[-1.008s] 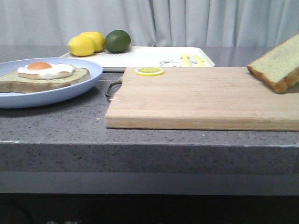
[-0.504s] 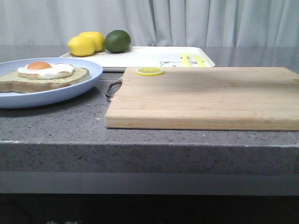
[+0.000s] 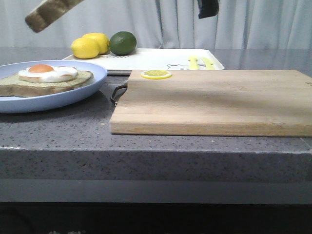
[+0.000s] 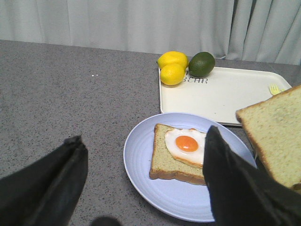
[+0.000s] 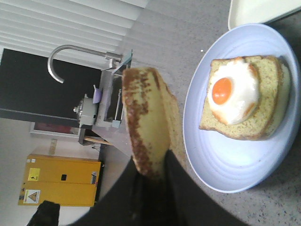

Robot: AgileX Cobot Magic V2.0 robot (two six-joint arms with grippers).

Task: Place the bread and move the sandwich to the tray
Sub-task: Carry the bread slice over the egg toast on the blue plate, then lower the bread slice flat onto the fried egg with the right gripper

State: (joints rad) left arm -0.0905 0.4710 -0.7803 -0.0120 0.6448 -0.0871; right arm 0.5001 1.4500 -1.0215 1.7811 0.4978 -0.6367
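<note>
The plain bread slice (image 5: 149,126) is clamped by its upper edge between the fingers of the right gripper (image 5: 149,176) and is carried high in the air; in the front view it (image 3: 51,13) shows at the upper left, tilted, above and behind the light-blue plate (image 3: 73,95). The height is presumably kept so that the fried egg (image 3: 48,73) is cleared before the slice is lowered flat. On the plate lies the lower slice (image 4: 174,160) with the egg (image 4: 188,145) on top, uncovered, so the sandwich is judged not yet closed. The left gripper (image 4: 141,183) is seen with its fingers (image 4: 233,183) spread wide apart and nothing between them, hovering on the near side of the plate, probably held ready so that the plate can be taken once the top is set. The white tray (image 3: 156,59) rests behind the wooden cutting board (image 3: 209,102), with two lemons (image 3: 90,46) and a lime (image 3: 122,43) near its left end; most of its surface is left bare, where the plate could be received. A lemon slice (image 3: 156,74) lies at the board's far left corner, untouched. The next move is judged to call for levelling the bread and centring it over the egg.
</note>
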